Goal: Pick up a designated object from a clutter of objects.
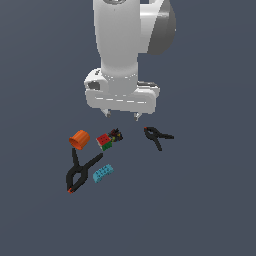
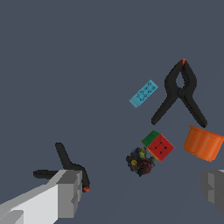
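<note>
Below your gripper (image 1: 121, 115), jaws spread and empty: dark multicoloured lump (image 1: 116, 135) touching the red-green cube (image 1: 104, 141); step, approach; you next need to descend around the lump alone.

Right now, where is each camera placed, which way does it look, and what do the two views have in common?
Exterior view: off the arm, raised, looking down at the floor; shows the white arm and the end effector hanging open over the small items.
Wrist view: on the wrist, looking down past the two fingers; only they show of the robot.
Both share: dark lump touching the red-green cube, orange cup, blue brick, large clamp and small clamp.
</note>
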### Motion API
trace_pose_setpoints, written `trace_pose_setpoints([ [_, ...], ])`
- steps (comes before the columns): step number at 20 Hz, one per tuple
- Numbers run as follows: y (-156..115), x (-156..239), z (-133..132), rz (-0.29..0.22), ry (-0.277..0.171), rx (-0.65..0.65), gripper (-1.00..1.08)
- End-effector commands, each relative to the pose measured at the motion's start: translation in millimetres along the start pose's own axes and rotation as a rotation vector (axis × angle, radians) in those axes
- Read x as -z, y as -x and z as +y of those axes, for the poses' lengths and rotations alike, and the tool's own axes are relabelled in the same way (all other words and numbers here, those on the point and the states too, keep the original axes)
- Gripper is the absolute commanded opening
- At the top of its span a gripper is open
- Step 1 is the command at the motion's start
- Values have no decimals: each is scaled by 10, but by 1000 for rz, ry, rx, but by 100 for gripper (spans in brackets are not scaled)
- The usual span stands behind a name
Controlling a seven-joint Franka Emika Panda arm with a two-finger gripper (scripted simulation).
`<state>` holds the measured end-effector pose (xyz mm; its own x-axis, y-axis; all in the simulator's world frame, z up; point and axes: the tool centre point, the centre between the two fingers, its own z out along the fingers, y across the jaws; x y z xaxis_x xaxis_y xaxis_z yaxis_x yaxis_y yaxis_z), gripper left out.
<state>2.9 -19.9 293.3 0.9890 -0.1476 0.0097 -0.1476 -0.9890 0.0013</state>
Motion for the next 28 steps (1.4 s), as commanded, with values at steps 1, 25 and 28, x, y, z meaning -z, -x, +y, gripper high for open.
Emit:
trace_pose_setpoints([
  [1,23,-150,37,-1,-2,-35,100],
  [25,848,-1914,600,-10,-2,-538,100],
  [28,921,-1995,633,-10,0,-567,100],
])
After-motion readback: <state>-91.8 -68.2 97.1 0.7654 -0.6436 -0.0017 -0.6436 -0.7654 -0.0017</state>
